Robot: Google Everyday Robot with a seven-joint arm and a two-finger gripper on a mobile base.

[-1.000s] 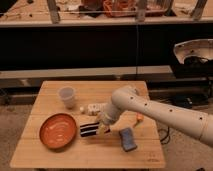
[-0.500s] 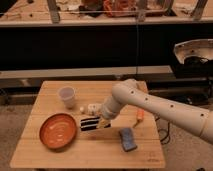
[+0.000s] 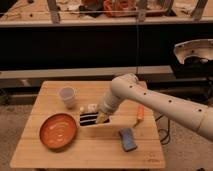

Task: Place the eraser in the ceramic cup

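Single arm [image 3: 150,102] reaching in from right of view, bent down over ctr of wooden tabletop [image 3: 90,156]. Pincer [image 3: 102,118] clamped narrow on eraser [image 3: 88,119], gripping its right end; black block w/ pale stripes sticking out roughly level toward left. Eraser is clear of the wood. Ceramic cup [image 3: 67,96] upright near back-left of tabletop, apart from eraser, behind it and to its left. White elongated device [image 3: 89,107] lying btwn cup and eraser, just behind eraser. Orange bowl [image 3: 59,131] front-left, rim near eraser's left end. Blue-grey pad [image 3: 128,139] flat on tabletop, in front of pincer and slightly to its right. Orange stick-like item [image 3: 140,113] beside arm, right part of tabletop.
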